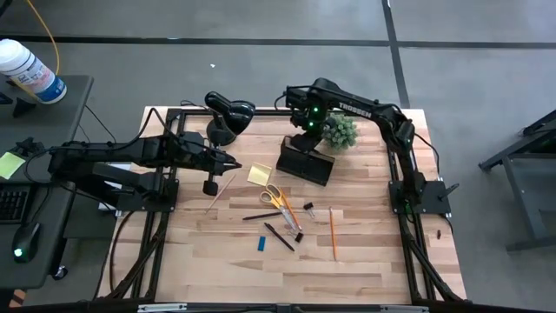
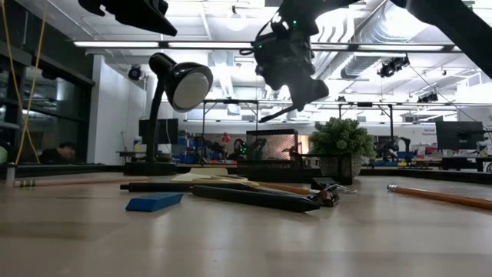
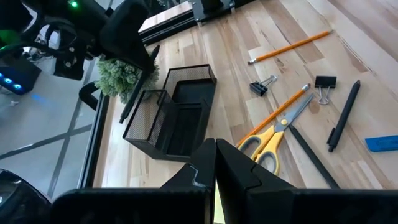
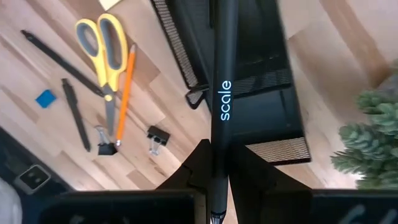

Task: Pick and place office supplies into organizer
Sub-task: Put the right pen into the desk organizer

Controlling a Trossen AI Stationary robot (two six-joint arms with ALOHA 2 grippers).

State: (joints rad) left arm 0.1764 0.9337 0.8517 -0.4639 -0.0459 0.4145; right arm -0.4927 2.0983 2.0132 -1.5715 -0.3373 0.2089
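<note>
My right gripper point(image 1: 305, 127) hangs over the black mesh organizer point(image 1: 306, 163), shut on a black pen point(image 4: 222, 93) printed "scale". My left gripper point(image 3: 216, 163) is shut and hovers near the table's left side point(image 1: 228, 162), touching nothing. On the wood lie orange-handled scissors point(image 1: 274, 196), a yellow sticky-note pad point(image 1: 259, 174), two black pens point(image 1: 280, 236), two orange pencils point(image 1: 332, 233), a wooden pencil point(image 1: 221, 190), a blue block point(image 1: 261, 244) and two black clips point(image 4: 158, 138). My right gripper pinches the black pen between its two fingers point(image 4: 200, 163), with most of the shaft point(image 4: 222, 56) running on past the fingertips. The fingers come from above, pointing down. The pen is lifted clear and slants down, its lower end point(image 2: 267, 118) above the organizer point(image 2: 270, 145).
A black desk lamp point(image 1: 228, 116) stands at the far left of the table, and a small green potted plant point(image 1: 339, 132) stands just right of the organizer. The near part of the table point(image 1: 287, 278) is bare wood. Metal frame rails point(image 1: 161, 217) run along both sides.
</note>
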